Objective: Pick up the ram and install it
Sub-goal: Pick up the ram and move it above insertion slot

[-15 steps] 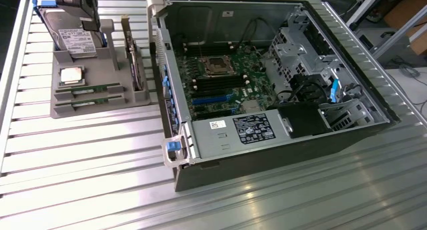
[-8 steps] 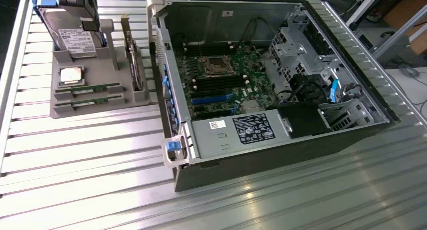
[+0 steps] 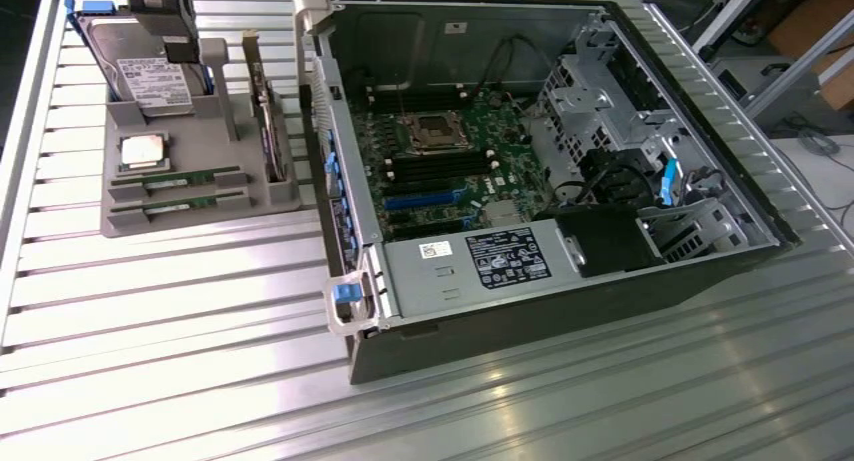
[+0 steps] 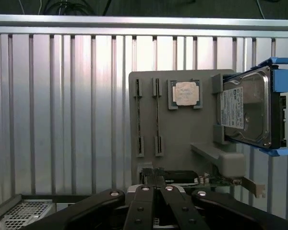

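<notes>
**Q:** Fig. legend check: what is the claw doing?

**A:** Gripper (image 4: 156, 191) is hanging above the gray tray (image 4: 182, 134) w/ jaws pressed together, carrying nothing. It is sitting over the tray side by the expansion card (image 4: 180, 177), apart from the ram.

**Q:** Where is the ram lying?

**A:** The ram (image 3: 180, 181) is resting in a tray slot, w/ its twin (image 3: 180, 207) just beside it and parallel. The processor chip (image 3: 143, 151) is sitting between the sticks and the hard drive (image 3: 147, 76). Neither stick is raised.

**Q:** How to do the approach well?

**A:** Judging from this: jaws need to be opening before any descent. They should be lining up across the stick's thin faces, centred along its length, and clearing the twin. Lifting should be going straight up out of the end holders.

**Q:** What is proving hard to read?

**A:** In the wrist view both sticks are showing edge-on, so chips and label are not legible. The fingers are cutting off part of the card. In the PC case (image 3: 534, 326), the memory slots (image 3: 427, 166) are looking dark; can't tell whether the latches are open. The dark shape seen above the drive is the gripper; the frame is cropping it.
</notes>
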